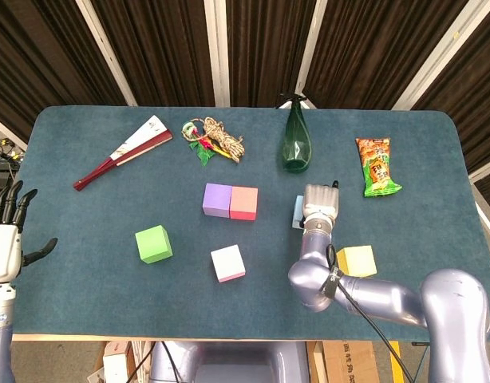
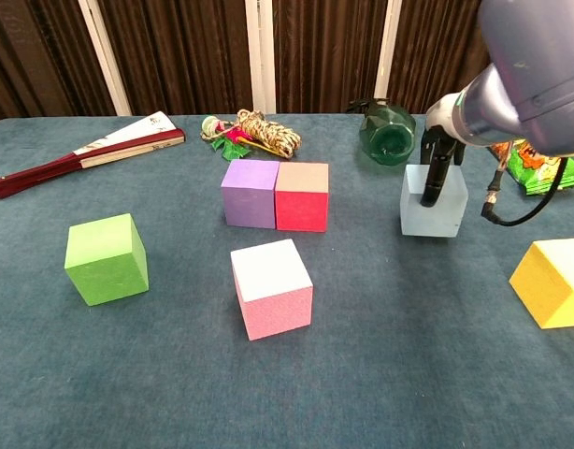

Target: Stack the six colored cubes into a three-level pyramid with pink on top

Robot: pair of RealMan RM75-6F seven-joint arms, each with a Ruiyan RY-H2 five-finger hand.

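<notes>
Dark curtains are hanging behind the blue felt worktop (image 1: 85, 215), where a purple foam cube (image 2: 250, 193) and a red foam cube (image 2: 302, 195) are being kept touching side by side, seemingly as the start of the pyramid's base row. A pale blue foam cube (image 2: 434, 202) is being gripped by the right robot hand (image 1: 318, 204) to the right of that pair, probably to extend the row. The left robot hand (image 1: 5, 239) is being held spread and empty at the worktop's edge. The pink cube (image 2: 272, 287), green cube (image 2: 107, 258) and yellow cube (image 2: 552, 281) are being left apart for upper levels
</notes>
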